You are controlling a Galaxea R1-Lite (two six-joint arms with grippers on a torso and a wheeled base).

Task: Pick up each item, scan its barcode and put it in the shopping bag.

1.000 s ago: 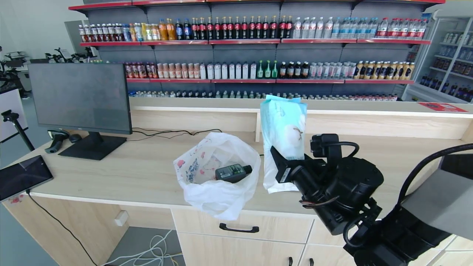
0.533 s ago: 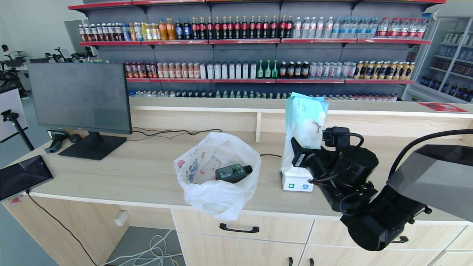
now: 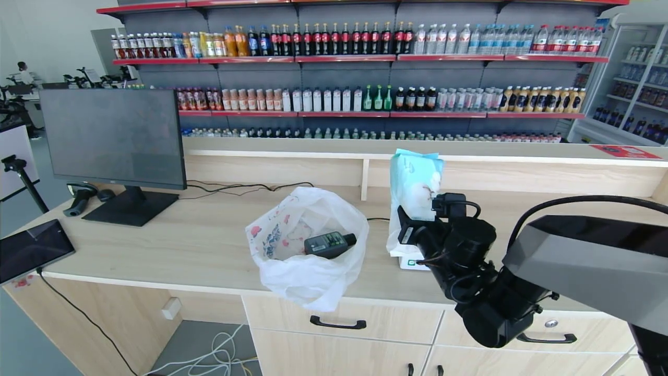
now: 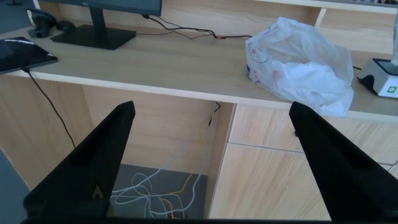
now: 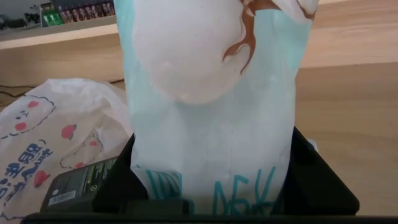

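Note:
My right gripper [image 3: 409,233] is shut on a tall pale-blue and white soft pack [image 3: 415,183], held upright just right of the shopping bag. The pack's lower end hangs over a small white box [image 3: 413,262] with a cable on the counter. In the right wrist view the pack [image 5: 211,112] stands between the black fingers [image 5: 317,180]. The white printed shopping bag [image 3: 305,245] sits open near the counter's front edge with a dark item [image 3: 330,244] inside. My left gripper [image 4: 211,155] is open, raised in front of the counter, left of the bag [image 4: 298,62].
A monitor [image 3: 112,138] stands at the counter's back left, with a handheld scanner [image 3: 78,201] beside it and a tablet [image 3: 31,249] at the left front edge. A raised ledge [image 3: 469,162] runs along the back. Drawers [image 3: 336,322] sit below.
The right gripper carried the pack to the right over the small white box, then came back a little left and lower. The bag has not moved.

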